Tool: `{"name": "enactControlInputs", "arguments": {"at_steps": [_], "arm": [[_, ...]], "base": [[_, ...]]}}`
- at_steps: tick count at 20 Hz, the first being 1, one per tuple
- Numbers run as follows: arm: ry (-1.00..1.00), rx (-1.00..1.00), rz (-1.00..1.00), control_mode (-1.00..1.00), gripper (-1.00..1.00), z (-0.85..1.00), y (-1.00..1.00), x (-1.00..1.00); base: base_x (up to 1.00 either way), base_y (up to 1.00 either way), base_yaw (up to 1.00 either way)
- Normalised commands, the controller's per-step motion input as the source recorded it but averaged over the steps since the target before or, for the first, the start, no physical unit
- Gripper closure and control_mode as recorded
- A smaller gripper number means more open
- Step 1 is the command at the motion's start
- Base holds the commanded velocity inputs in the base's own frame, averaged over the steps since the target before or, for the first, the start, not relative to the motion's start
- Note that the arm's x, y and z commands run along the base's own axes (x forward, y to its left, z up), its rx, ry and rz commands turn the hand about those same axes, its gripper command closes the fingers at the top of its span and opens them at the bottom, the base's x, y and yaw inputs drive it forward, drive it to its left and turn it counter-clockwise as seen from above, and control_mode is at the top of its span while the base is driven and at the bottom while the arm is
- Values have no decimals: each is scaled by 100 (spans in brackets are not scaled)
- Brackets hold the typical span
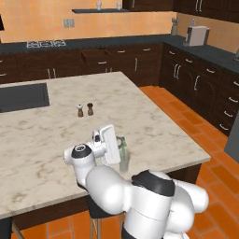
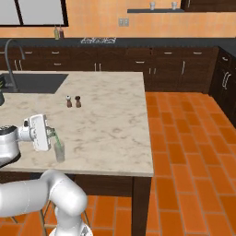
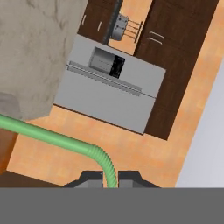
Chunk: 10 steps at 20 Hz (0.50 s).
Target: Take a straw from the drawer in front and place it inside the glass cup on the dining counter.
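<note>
The gripper (image 3: 111,180) was clamped on the straw (image 3: 52,139) (light green, bent near the fingertips), directly above the glass cup (image 2: 59,152) on the dining counter (image 2: 110,120).

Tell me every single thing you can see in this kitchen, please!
straw: one, light green, bent, pinched in the hand, its far end over the glass cup
glass cup: one, clear, near the front edge of the dining counter
dining counter: one, beige marble top on dark wood
salt and pepper shakers: two, one pale-topped and one dark, mid-counter
sink: one, dark, set in the counter, with a curved tap
drawer: one, dark brown, pulled open in the back cabinets
stove burners: one set, pale, on the black worktop
fridge: one, grey, seen in the hand view
floor tiles: many, orange
hand: one, white with dark tips, shut on the straw
</note>
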Motion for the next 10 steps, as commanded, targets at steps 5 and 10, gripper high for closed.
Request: {"name": "enactControlInputs", "arguments": {"at_steps": [5,10], "arm": [[-1,10,0,-100,100,-13,-14,-2],[-2,11,0,-100,100,-3,0,0]], "base": [[0,0,0],[0,0,0]]}}
